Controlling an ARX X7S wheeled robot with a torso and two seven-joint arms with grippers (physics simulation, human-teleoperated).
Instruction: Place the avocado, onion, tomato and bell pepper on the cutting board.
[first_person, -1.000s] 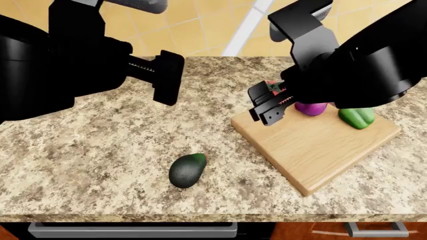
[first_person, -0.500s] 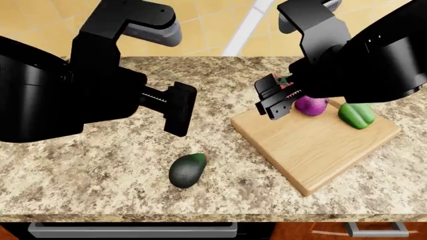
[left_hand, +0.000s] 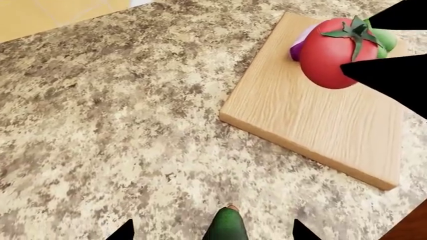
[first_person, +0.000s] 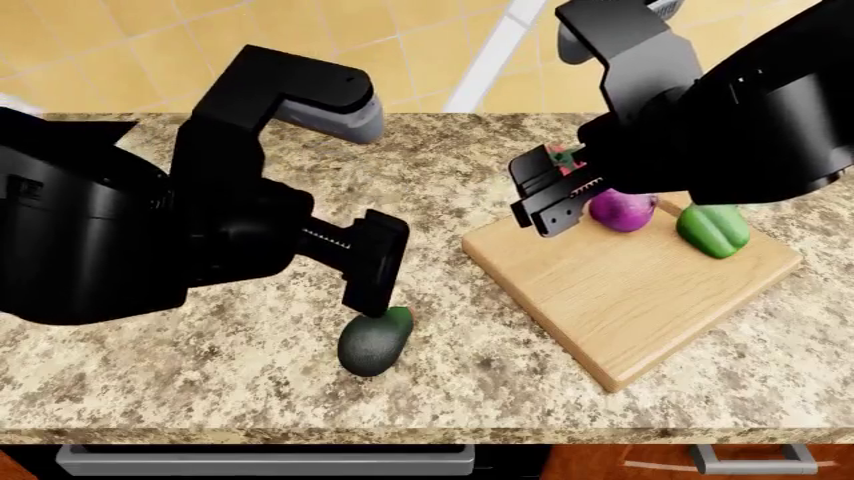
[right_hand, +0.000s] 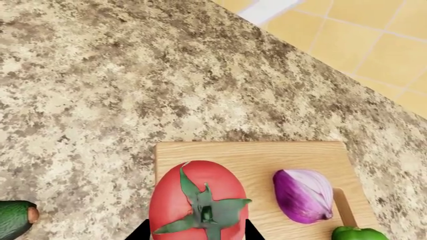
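The avocado (first_person: 375, 342), one dark fruit, lay on the speckled countertop (first_person: 160, 370) well to the left of the single cutting board (first_person: 641, 290), off the wood altogether. One onion (first_person: 622, 210) and one bell pepper (first_person: 711, 229) sat on the far part of the board, near each other but apart. One tomato (right_hand: 197, 202) was there too, held in the jaws of the right gripper (first_person: 550, 205) above the board's far left corner; in the right wrist view the red fruit with its green stem cap filled the space between the two dark fingers, with the onion just beside it over the wood, and it could not be told whether the tomato touched the board. That made four vegetables in all, two resting on the board, one held over it and one on the countertop. The right arm reached in from the upper right, its gripper angled down and to the left. The left arm came in from the left, its gripper (first_person: 371, 262) hanging directly above the avocado with the jaws released and spread, and in the left wrist view the avocado's tip showed between the two fingertips (left_hand: 301, 232).
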